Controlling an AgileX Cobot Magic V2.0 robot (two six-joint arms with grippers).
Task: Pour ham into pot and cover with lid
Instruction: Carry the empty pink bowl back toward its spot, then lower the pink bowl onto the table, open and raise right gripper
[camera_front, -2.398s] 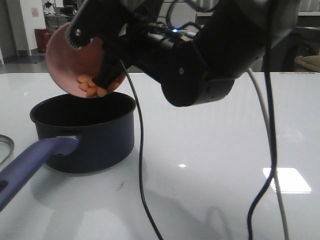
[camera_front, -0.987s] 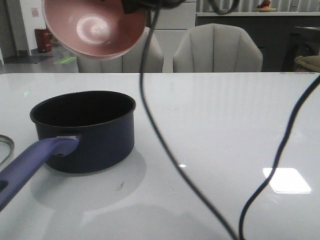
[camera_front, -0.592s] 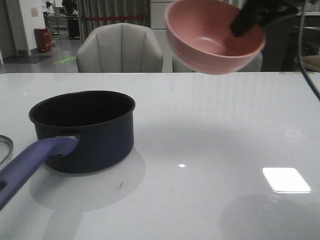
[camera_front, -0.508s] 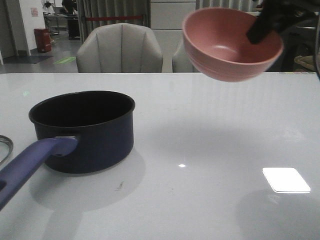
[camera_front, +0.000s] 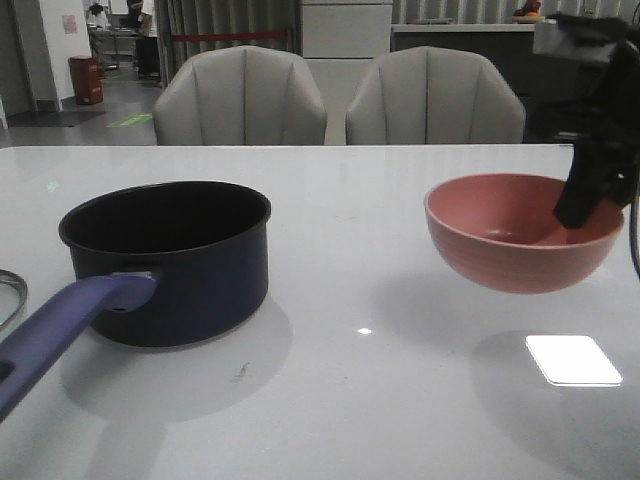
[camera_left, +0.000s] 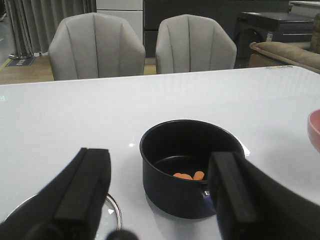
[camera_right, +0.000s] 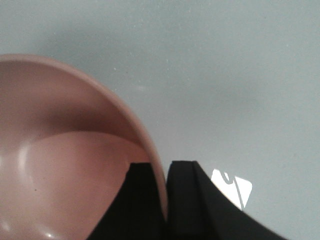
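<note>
We are seeing the ham (camera_left: 189, 175) as a few small orange bits lying on the black floor of the pot (camera_front: 168, 260), a dark navy saucepan sitting on the white table (camera_front: 380, 400) with its purple-blue handle (camera_front: 60, 335) reaching toward the camera. Only our left wrist view is showing the ham; the front view is hiding the pot's floor. Our right gripper (camera_right: 164, 192) is pinching the rim of the pink bowl (camera_front: 523, 232), held above the table well apart from the pot. Our left gripper (camera_left: 160, 192) is hovering wide apart above the lid (camera_left: 111, 212), whose silver rim is partly showing.
</note>
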